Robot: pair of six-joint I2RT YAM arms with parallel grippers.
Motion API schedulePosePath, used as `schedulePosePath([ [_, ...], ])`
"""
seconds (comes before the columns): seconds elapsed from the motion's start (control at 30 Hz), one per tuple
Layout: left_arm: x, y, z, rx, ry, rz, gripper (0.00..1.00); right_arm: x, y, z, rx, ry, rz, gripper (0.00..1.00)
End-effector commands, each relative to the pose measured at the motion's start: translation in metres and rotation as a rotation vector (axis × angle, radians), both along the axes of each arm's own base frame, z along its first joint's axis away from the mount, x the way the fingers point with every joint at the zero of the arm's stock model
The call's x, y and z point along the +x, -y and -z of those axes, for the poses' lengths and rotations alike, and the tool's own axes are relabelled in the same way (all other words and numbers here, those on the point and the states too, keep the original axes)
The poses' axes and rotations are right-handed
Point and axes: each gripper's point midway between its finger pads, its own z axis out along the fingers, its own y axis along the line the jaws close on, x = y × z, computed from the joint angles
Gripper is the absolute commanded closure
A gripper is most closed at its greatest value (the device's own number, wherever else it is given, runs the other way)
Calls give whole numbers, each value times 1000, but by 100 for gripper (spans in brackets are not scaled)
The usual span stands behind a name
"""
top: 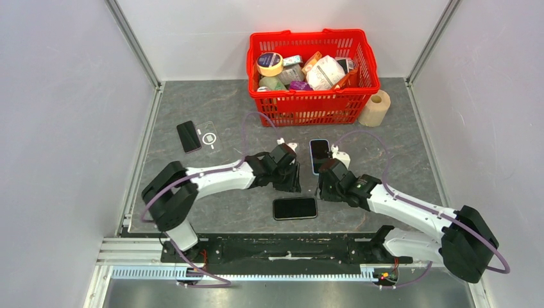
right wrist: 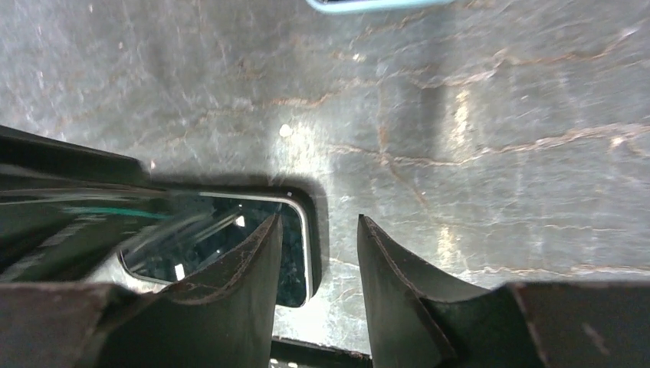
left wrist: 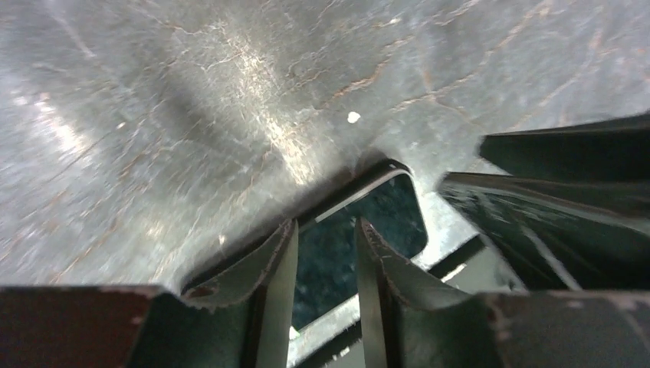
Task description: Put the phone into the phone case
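Observation:
A black phone [top: 294, 208] lies flat on the grey table at the front centre. My left gripper [top: 289, 182] hovers just behind its middle, open and empty. In the left wrist view the phone's middle shows through the gap of that gripper [left wrist: 326, 226]. My right gripper [top: 326, 188] is open and empty behind the phone's right end. In the right wrist view the phone's corner [right wrist: 230, 238] lies just right of the left finger of that gripper [right wrist: 319, 221]. A clear phone case [top: 209, 136] lies at the far left beside a second dark phone [top: 188, 136].
A phone in a light blue case [top: 319, 156] lies just behind the two grippers; its edge shows in the right wrist view [right wrist: 375, 4]. A red basket [top: 312, 102] full of groceries stands at the back. A paper roll [top: 375, 108] stands to its right.

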Motion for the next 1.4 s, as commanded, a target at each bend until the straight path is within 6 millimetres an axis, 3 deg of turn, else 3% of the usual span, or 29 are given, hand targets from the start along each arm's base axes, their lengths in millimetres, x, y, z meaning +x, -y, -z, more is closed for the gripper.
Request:
schedulePosePath([
  [0.0, 8, -21, -44, -2, 120, -43, 59, -15, -24, 10, 109, -71, -90, 53],
  [0.13, 0, -47, -39, 43, 115, -87, 59, -26, -28, 20, 134, -116, -115, 55],
  [0.3, -20, -64, -24, 46, 71, -80, 58, -34, -25, 24, 123, -143, -115, 55],
  [0.6, -42, -71, -6, 33, 2, -37, 57, -49, -19, 33, 98, -199, -97, 58],
  [1.1, -44, -78, 17, 111, -32, -28, 59, -65, -18, 40, 75, -243, -102, 69],
  [1.37, -45, -79, 24, 128, -41, -36, 62, -72, -24, 46, 63, -262, -119, 83],
])
